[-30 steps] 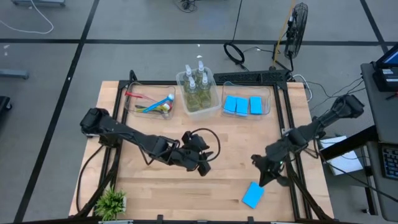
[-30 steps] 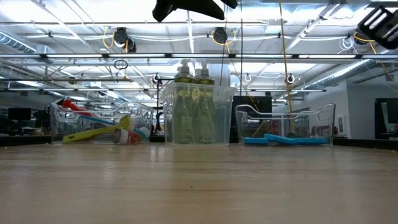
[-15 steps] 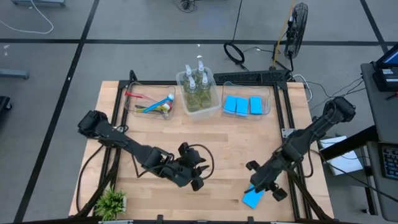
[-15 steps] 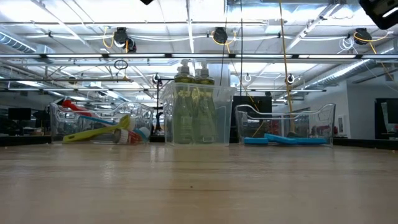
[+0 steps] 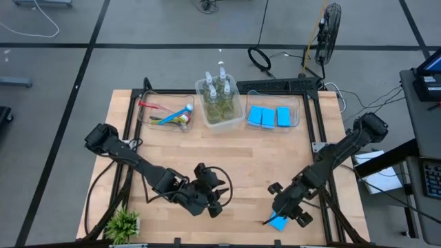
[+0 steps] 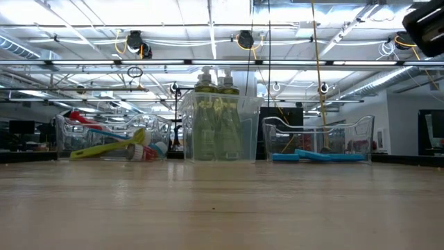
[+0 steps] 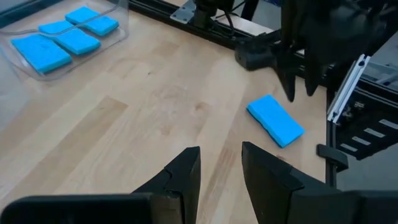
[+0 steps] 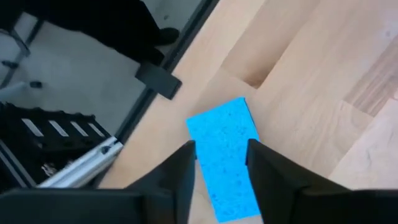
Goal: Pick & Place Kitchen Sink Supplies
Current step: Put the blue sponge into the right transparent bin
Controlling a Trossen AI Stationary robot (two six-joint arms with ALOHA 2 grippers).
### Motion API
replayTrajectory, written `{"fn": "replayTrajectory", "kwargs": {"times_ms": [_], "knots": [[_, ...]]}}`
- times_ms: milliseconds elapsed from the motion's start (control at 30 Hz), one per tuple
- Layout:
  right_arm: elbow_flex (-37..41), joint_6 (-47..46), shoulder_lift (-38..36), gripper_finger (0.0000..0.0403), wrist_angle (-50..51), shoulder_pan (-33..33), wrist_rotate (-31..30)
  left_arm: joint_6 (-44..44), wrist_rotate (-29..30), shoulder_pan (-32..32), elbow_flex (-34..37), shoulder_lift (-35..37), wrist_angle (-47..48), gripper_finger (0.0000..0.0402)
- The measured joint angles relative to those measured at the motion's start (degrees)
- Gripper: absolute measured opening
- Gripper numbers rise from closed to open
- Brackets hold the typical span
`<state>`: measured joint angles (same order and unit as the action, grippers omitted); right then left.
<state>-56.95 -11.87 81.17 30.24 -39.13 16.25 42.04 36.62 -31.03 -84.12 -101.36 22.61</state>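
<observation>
Sponge point(image 8: 225, 155) under right gripper point(image 8: 221, 163)
Light-blue, rectangular, flat on the near-right table point(image 5: 255, 165); fingers apart, straddling it. Left gripper point(image 7: 219, 168) waits open, near centre.

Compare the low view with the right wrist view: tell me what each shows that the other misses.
Only the low view shows the three bins along the far edge: brushes, soap bottles, and three sponges. Only the right wrist view shows the loose sponge lying on the table, with the right gripper open above it, jaws straddling it. Both share the wooden table.
</observation>
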Motion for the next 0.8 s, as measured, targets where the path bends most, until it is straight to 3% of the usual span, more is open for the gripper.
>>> {"fn": "replayTrajectory", "kwargs": {"times_ms": [100, 267, 800], "knots": [[0.00, 3.54, 2.01, 0.0160, 0.54, 0.00, -0.23, 0.07, 0.00, 0.04, 0.00, 0.00, 0.00, 0.0120], [0.00, 8.20, 4.97, 0.0184, 3.28, 0.02, -5.90, 0.65, 0.00, 0.09, 0.00, 0.00, -0.06, 0.0120], [4.78, 12.32, 6.84, 0.0187, -0.58, 0.13, -9.05, 1.39, 0.03, 0.09, 0.00, 0.00, -0.13, 0.0120]]}}
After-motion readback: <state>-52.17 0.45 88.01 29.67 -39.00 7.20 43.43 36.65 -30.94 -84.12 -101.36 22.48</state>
